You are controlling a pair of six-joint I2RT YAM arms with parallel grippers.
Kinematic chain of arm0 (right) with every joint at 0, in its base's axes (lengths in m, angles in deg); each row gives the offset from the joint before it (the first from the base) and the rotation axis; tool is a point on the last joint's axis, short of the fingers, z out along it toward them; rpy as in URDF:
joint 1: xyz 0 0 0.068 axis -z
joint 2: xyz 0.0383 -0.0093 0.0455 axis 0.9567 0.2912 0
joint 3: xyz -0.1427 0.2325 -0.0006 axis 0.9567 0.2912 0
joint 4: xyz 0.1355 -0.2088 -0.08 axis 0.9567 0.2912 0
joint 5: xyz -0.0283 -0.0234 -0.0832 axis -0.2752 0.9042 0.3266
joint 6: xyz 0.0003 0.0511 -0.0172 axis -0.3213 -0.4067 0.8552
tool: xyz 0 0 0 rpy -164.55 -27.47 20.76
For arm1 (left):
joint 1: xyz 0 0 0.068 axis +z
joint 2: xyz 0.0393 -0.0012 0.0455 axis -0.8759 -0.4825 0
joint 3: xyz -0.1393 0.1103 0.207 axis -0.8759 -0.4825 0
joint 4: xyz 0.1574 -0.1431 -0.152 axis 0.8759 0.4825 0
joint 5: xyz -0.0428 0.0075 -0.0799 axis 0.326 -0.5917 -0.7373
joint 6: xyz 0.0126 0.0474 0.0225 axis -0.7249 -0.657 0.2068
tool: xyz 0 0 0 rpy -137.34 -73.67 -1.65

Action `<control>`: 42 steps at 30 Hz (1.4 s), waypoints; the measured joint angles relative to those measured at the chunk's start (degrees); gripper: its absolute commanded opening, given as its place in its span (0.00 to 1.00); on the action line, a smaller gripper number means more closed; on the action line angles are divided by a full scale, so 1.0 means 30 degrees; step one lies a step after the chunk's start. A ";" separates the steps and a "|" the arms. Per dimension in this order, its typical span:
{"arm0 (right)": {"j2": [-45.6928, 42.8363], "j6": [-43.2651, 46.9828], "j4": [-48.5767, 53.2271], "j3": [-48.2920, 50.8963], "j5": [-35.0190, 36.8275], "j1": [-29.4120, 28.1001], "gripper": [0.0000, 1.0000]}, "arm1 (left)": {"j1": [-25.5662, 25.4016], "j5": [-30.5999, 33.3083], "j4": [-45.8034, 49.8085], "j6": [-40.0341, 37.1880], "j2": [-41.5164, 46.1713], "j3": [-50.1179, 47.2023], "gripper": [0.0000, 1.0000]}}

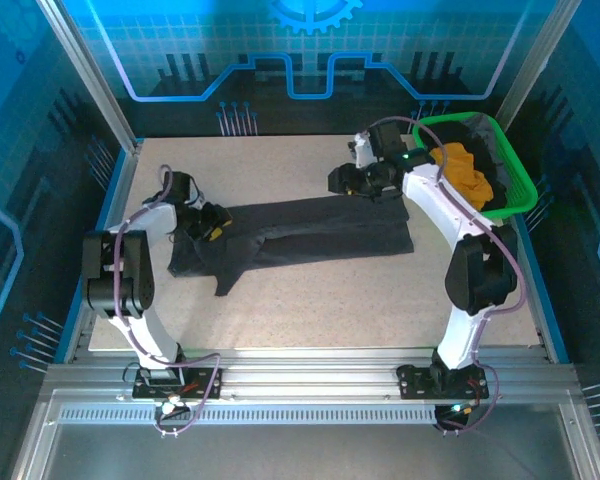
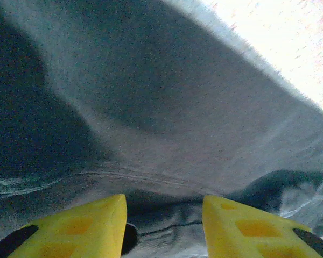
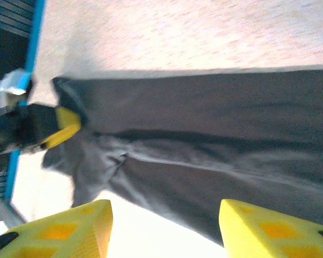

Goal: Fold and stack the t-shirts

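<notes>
**Inspector:** How far along is the folding?

**Examiner:** Early, in my judgement. One charcoal t-shirt (image 1: 310, 232) lies on the table (image 1: 330, 320) as a long band running left to right, apparently doubled lengthwise. Its left end is rumpled, with a flap trailing toward the near edge. There is no finished fold and no stack.

**Inspector:** Take the left end first.

**Examiner:** The left gripper (image 1: 212, 222) sits low over that rumpled end. In its wrist view the yellow fingers (image 2: 86, 226) stand apart. Cloth lies under and beyond them, with a seam crossing the gap. I see no pinch, so I record it as holding nothing.

**Inspector:** And the right end?

**Examiner:** The right gripper (image 1: 352, 181) hangs over the band's far right corner. Its jaws are partly open and empty. The shirt lies beyond the fingertips, not between them.

**Inspector:** What is outstanding?

**Examiner:** The crosswise folds on this shirt, then the others. An orange t-shirt (image 1: 465, 172) and another dark t-shirt (image 1: 480, 135) are heaped in the green basket (image 1: 523, 195) at the far right, with neither gripper touching them.
</notes>
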 measured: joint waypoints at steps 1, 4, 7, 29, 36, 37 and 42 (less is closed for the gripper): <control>-0.0219 -0.0284 -0.0277 0.0357 -0.0444 -0.0182 0.57 | -0.0036 -0.0044 -0.0029 -0.0240 -0.0138 -0.0080 0.43; -0.0889 -0.1064 -0.0991 0.1362 -0.1428 -0.0488 0.57 | -0.0233 -0.0153 -0.0146 -0.0801 -0.0255 -0.0124 0.41; -0.1603 -0.1712 -0.1413 0.2164 -0.1894 -0.0576 0.57 | -0.0590 -0.0211 -0.0248 -0.1180 -0.0255 -0.0226 0.38; -0.2448 -0.2754 -0.2025 0.2958 -0.2091 -0.0678 0.54 | -0.1450 -0.0452 -0.0372 -0.0284 0.2841 -0.2732 0.00; -0.2448 -0.2761 -0.1807 0.2973 -0.1858 -0.0678 0.54 | -0.3264 -0.1166 0.0612 0.0066 0.5552 -0.3614 0.00; -0.2448 -0.2754 -0.1763 0.2973 -0.1821 -0.0678 0.54 | -0.3606 -0.1275 0.0707 0.0248 0.5719 -0.3781 0.00; -0.2441 -0.2761 -0.1683 0.3089 -0.1741 -0.0678 0.53 | -0.5238 -0.1450 0.1064 0.0984 0.5814 -0.4459 0.00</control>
